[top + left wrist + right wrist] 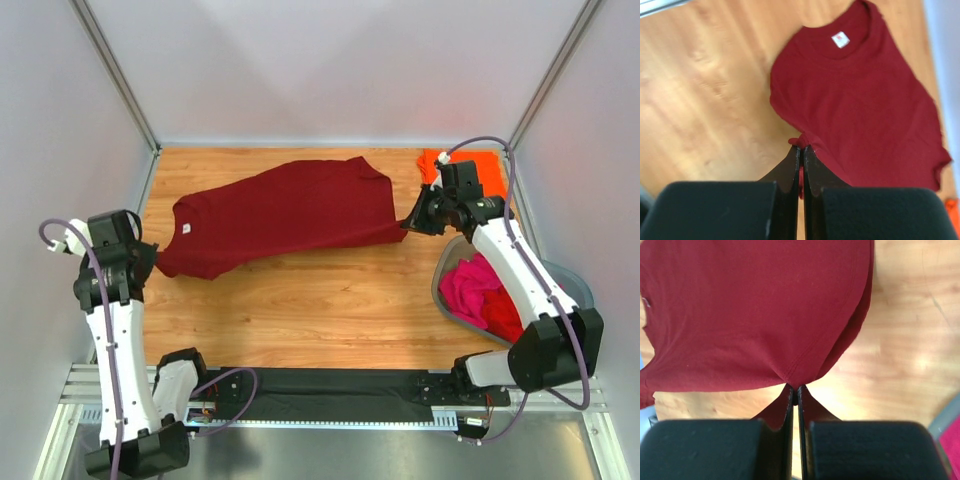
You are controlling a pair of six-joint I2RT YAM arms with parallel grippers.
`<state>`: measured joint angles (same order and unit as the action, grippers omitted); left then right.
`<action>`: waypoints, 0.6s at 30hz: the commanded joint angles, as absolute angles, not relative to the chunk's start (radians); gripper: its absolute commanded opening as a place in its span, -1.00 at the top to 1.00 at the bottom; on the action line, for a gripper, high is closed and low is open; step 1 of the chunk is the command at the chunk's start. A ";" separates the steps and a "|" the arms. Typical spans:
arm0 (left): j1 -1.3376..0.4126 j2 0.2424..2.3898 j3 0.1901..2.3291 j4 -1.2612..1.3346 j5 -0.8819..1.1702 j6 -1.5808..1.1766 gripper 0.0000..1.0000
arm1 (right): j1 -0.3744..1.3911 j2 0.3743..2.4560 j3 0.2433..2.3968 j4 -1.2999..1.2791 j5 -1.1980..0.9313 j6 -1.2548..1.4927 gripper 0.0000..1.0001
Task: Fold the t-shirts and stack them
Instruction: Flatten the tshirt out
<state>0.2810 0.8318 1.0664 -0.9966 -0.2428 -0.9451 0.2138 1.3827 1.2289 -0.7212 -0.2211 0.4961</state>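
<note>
A dark maroon t-shirt (285,215) is stretched across the wooden table (330,310), collar with a white tag to the left. My left gripper (152,262) is shut on the shirt's left edge (801,141), pinching a small bunch of maroon cloth (860,110). At the shirt's right end, my right gripper (412,222) is shut on the hem (796,382) of the maroon cloth (755,310). An orange t-shirt (480,170) lies at the back right, behind the right arm. Magenta-pink and red t-shirts (478,290) are heaped in a grey tub (445,290).
The grey translucent tub stands at the right, partly under the right arm. White walls close in the table at left, back and right. A black strip (320,385) runs along the near edge between the arm bases.
</note>
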 commanded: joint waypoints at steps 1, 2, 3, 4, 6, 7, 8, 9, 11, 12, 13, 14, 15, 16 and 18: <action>0.284 0.772 1.268 -1.057 -0.393 -0.943 1.00 | 0.222 1.260 1.278 -0.845 -0.227 0.451 0.99; 0.282 0.766 1.308 -1.066 -0.391 -0.946 1.00 | 0.229 1.244 1.319 -0.898 -0.224 0.471 0.99; 0.282 0.762 1.392 -1.083 -0.379 -0.969 1.00 | 0.244 1.229 1.331 -0.914 -0.216 0.485 0.99; 0.282 0.761 1.432 -1.103 -0.368 -0.985 1.00 | 0.248 1.207 1.342 -0.922 -0.224 0.506 0.99; 0.284 0.752 1.518 -1.127 -0.306 -1.008 1.00 | 0.252 1.146 1.364 -0.927 -0.251 0.570 0.99; 0.282 0.733 1.541 -1.126 -0.284 -1.021 1.00 | 0.253 1.129 1.380 -0.934 -0.258 0.584 0.99; 0.282 0.726 1.564 -1.124 -0.266 -1.025 1.00 | 0.253 1.105 1.402 -0.955 -0.259 0.594 0.99; 0.282 0.718 1.619 -1.124 -0.247 -1.028 1.00 | 0.255 1.095 1.460 -0.968 -0.252 0.603 0.99; 0.282 0.707 1.685 -1.135 -0.241 -1.031 1.00 | 0.258 1.075 1.524 -1.011 -0.238 0.604 0.99; 0.282 0.706 1.753 -1.134 -0.233 -1.028 1.00 | 0.261 1.059 1.551 -1.020 -0.224 0.607 0.99; 0.284 0.704 1.781 -1.132 -0.227 -1.026 1.00 | 0.261 1.046 1.607 -1.029 -0.216 0.615 0.99; 0.282 0.703 1.808 -1.132 -0.219 -1.031 1.00 | 0.261 1.036 1.630 -1.046 -0.207 0.623 0.99; 0.282 0.704 1.856 -1.129 -0.198 -1.040 1.00 | 0.261 1.014 1.649 -1.049 -0.203 0.632 0.99; 0.282 0.704 1.873 -1.126 -0.180 -1.048 1.00 | 0.261 1.003 1.692 -1.052 -0.204 0.647 0.99; 0.284 0.727 1.935 -1.106 -0.122 -1.065 1.00 | 0.259 0.967 1.721 -1.049 -0.210 0.664 0.99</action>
<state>0.2810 0.6968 1.8668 -1.1339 -0.2070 -1.0321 0.2588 1.0183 1.6554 -1.0161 -0.2260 0.6151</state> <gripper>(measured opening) 0.008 0.014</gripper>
